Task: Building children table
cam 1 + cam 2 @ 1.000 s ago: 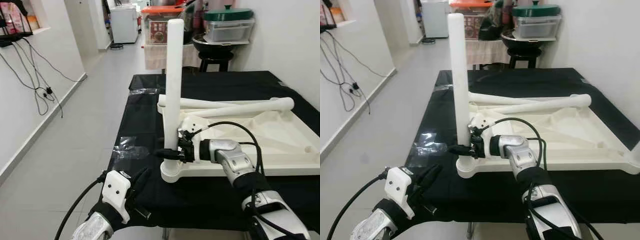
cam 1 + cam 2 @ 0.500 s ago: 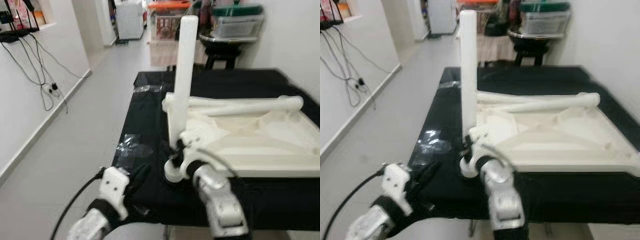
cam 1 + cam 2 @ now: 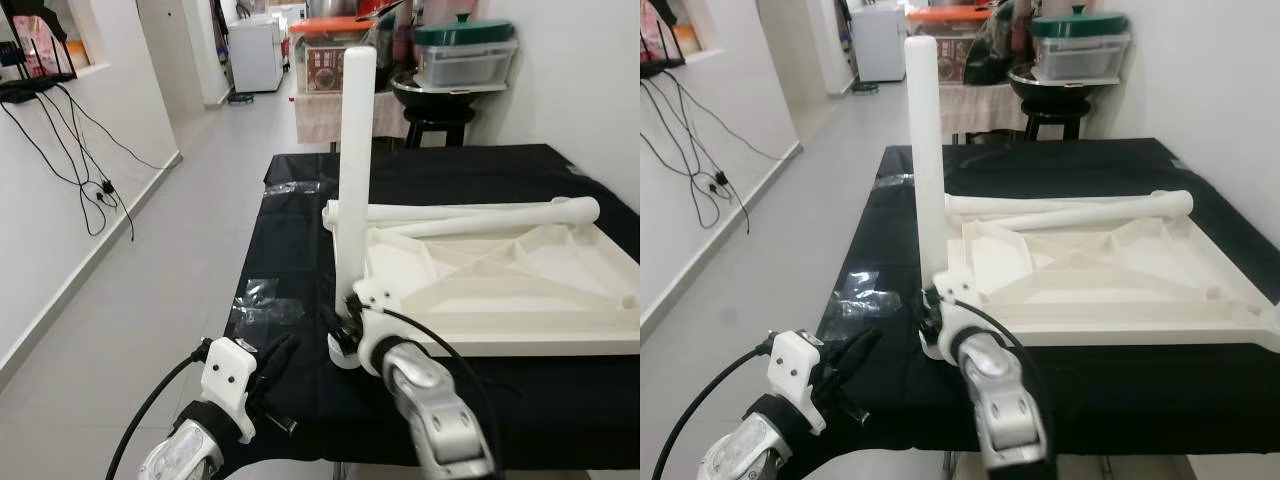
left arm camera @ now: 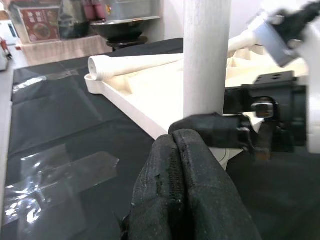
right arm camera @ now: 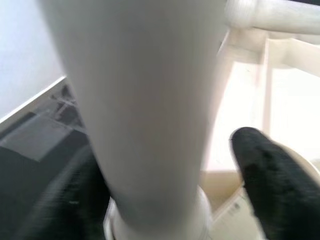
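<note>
A white tabletop point(image 3: 520, 300) lies upside down on the black-covered table point(image 3: 300, 230). One white table leg point(image 3: 355, 170) stands upright in its near-left corner socket point(image 3: 340, 352). Two loose legs point(image 3: 480, 213) lie across the far rim. My right gripper point(image 3: 345, 325) is open around the base of the upright leg, and its fingers point(image 5: 270, 180) flank the leg in the right wrist view. My left gripper point(image 3: 283, 350) hovers shut, holding nothing, just left of and below that corner. In the left wrist view, the left gripper point(image 4: 175, 145) points at the leg's base.
Crumpled clear plastic point(image 3: 265, 300) lies on the cloth left of the corner. Open floor runs along the table's left side, with cables point(image 3: 90, 180) hanging on the left wall. A black stool with pots and a box point(image 3: 440, 100) stands behind the table.
The camera has shifted. My right arm has swung from the leg's right side to its near side, the gripper still at the leg's base. The left gripper has stayed put.
</note>
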Motion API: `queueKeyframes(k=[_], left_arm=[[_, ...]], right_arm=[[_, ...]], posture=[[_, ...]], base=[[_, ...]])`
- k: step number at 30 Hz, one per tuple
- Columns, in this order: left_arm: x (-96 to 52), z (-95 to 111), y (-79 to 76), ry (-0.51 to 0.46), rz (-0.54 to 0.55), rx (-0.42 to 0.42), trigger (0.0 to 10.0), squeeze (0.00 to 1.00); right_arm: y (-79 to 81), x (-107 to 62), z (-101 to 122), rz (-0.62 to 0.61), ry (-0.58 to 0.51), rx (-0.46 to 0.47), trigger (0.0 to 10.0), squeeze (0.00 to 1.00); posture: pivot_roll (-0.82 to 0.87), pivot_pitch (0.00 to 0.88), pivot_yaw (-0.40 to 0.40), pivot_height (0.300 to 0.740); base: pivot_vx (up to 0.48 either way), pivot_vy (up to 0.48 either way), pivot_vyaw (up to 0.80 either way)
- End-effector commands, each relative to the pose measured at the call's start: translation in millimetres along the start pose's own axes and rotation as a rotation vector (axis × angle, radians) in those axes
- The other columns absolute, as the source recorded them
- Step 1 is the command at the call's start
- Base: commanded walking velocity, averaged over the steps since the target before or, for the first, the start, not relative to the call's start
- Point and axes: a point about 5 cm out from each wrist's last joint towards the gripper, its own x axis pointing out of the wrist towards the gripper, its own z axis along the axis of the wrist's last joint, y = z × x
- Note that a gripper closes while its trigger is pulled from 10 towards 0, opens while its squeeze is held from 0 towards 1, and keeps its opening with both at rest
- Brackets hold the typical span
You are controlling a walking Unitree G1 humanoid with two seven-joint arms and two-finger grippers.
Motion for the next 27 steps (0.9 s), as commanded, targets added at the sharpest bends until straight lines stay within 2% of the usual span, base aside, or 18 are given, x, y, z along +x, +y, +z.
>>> queueKeyframes(k=[1,4,6,7,11,14,17,18,19,22,24,27], left_arm=[[-0.5,-2.5,3.6,0.019,-0.001,-0.02,10.0,0.0],[1.0,1.3,8.2,0.008,-0.011,-0.065,10.0,0.0],[1.0,1.3,8.2,0.008,-0.011,-0.065,10.0,0.0],[0.6,7.4,11.2,-0.019,0.005,-0.077,10.0,0.0],[0.6,12.6,12.4,-0.044,-0.005,-0.115,10.0,0.0],[0.3,21.5,26.5,-0.064,0.098,-0.094,10.0,0.0],[0.0,23.6,31.5,-0.069,0.138,-0.09,10.0,0.0],[-0.5,21.5,41.0,-0.032,0.238,-0.073,10.0,0.0],[-1.6,19.4,45.4,-0.015,0.283,-0.084,10.0,0.0],[-2.7,14.4,46.5,0.017,0.314,-0.098,10.0,0.0],[-0.9,10.0,38.6,0.04,0.294,-0.092,10.0,0.0],[0.7,8.4,34.9,0.049,0.287,-0.073,10.0,0.0]], right_arm=[[-5.8,-4.9,7.9,-0.005,-0.05,-0.007,10.0,1.0],[-16.0,-23.4,4.1,0.04,-0.122,-0.03,10.0,1.0],[-16.0,-23.4,4.1,0.04,-0.122,-0.03,10.0,1.0],[-18.4,-35.5,1.5,0.064,-0.147,-0.065,10.0,1.0],[-21.1,-42.9,-2.0,0.066,-0.149,-0.083,10.0,1.0],[-31.7,-51.9,-9.5,0.001,-0.118,-0.063,10.0,1.0],[-35.3,-53.3,-11.7,-0.027,-0.109,-0.046,10.0,1.0],[-40.6,-53.5,-13.1,-0.064,-0.109,-0.006,10.0,0.64],[-44.0,-53.8,-14.0,-0.084,-0.116,0.032,10.0,0.0],[-46.6,-54.8,-14.3,-0.099,-0.134,0.064,10.0,0.0],[-46.8,-55.8,-14.0,-0.099,-0.144,0.058,10.0,0.0],[-47.0,-55.4,-13.8,-0.101,-0.148,0.057,10.0,0.0]], posture=[[-0.01,0.0,0.033,0.74],[-0.05,0.0,0.045,0.74],[-0.05,0.0,0.045,0.74],[-0.06,0.0,0.047,0.74],[-0.07,0.0,0.048,0.74],[-0.07,0.0,0.05,0.74],[-0.07,0.0,0.051,0.74],[-0.07,0.0,0.052,0.74],[-0.07,0.0,0.05,0.74],[-0.07,0.0,0.052,0.74],[-0.08,0.0,0.054,0.74],[-0.08,0.0,0.058,0.74]], base=[[0.0,0.0,0.0],[0.0,0.0,0.0],[0.0,0.0,0.0],[0.0,0.0,0.0],[0.0,0.0,0.0],[0.0,0.0,0.0],[0.0,0.0,0.0],[0.0,0.0,0.0],[0.0,0.0,0.0],[0.0,0.0,0.0],[0.0,0.0,0.0],[0.0,0.0,0.0]])
